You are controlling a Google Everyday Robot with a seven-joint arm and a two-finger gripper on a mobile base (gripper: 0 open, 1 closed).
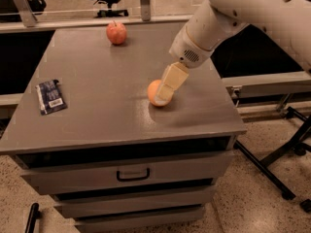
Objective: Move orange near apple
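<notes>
**Camera view: claw at the orange, grasp step in hand**

Camera view, left to right: one small dark blue foil packet [50,96] lies flat near the left edge of the grey metal desk [97,125]. It is no part of the job. Further in, at the far edge of the desk, stands one round red-pink apple with a short dark stem [116,33]. Well apart from it, toward the front and right of the middle, sits one smooth round orange fruit [153,92]. Against the orange's right side is the single cream-coloured claw [165,95], overlapping the fruit and carried by the white arm [228,13] that reaches in from the upper right. Whether the claw is open around the orange or closed on it cannot be told from this angle.

By my reading, the step in hand is the grasp: the orange rests on the desk at its starting spot and nothing is moved yet. The next move calls for a firm hold on a round fruit that can roll. Then comes a lift and a carry toward the far left, setting the orange down just beside the apple without knocking it off the far edge.
</notes>
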